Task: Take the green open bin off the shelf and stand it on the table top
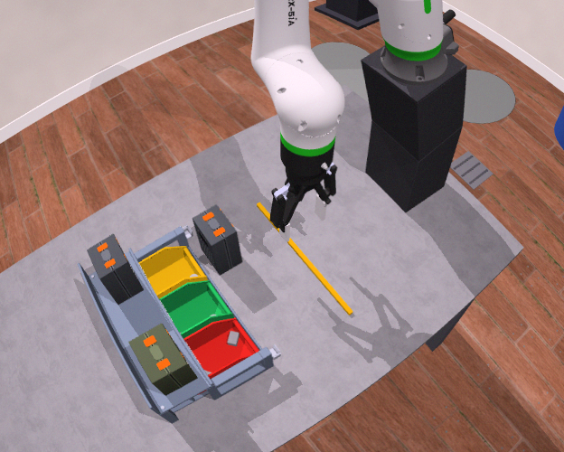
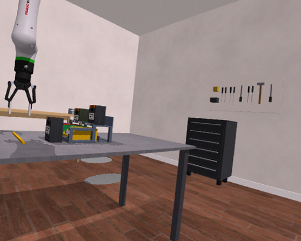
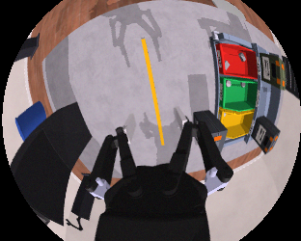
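Evidently the pick is yet to begin: the claw [image 1: 303, 215] [image 2: 19, 109] [image 3: 154, 116], half open and empty, hangs above the desk [image 1: 324, 263] [image 2: 148, 142] [image 3: 111, 92], so it must next travel sideways to the green bin [image 1: 195, 308] [image 2: 67, 127] [image 3: 238, 95], between red and yellow ones on the shelf [image 1: 244, 375] [image 2: 94, 133] [image 3: 214, 43].

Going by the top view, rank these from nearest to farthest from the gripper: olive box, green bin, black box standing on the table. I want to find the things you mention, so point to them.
1. Black box [image 1: 218, 249] [image 2: 53, 129] [image 3: 208, 126]: on the table, in front of the shelf's yellow-bin end.
2. Green bin [image 1: 192, 308] [image 2: 67, 127] [image 3: 236, 96]: middle of the row, between yellow and red.
3. Olive box [image 1: 160, 355] [image 2: 80, 115] [image 3: 274, 65]: on the raised rear level, behind the red bin.
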### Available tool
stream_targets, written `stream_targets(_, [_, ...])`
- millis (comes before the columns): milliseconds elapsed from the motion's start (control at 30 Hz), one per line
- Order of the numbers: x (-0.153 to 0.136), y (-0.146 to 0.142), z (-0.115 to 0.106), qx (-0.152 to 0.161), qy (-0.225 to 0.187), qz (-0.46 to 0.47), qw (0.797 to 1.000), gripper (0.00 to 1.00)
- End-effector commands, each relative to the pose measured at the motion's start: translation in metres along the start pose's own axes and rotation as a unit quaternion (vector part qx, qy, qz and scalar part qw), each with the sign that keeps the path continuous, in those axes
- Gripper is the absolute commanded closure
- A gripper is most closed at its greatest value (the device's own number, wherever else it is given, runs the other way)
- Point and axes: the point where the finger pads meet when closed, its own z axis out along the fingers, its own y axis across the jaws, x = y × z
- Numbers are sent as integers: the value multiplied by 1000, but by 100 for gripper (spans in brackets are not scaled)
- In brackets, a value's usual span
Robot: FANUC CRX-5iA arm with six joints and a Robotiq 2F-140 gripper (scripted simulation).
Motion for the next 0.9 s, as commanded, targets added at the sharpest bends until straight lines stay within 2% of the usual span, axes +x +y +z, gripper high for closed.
stream_targets(0, [0, 0, 0, -4, 16, 0, 1000, 43])
stream_targets(367, [0, 0, 0, -4, 16, 0, 1000, 43])
stream_targets(400, [0, 0, 0, -1, 3, 0, 1000, 43])
stream_targets(533, [0, 0, 0, -4, 16, 0, 1000, 43])
stream_targets(867, [0, 0, 0, -4, 16, 0, 1000, 43])
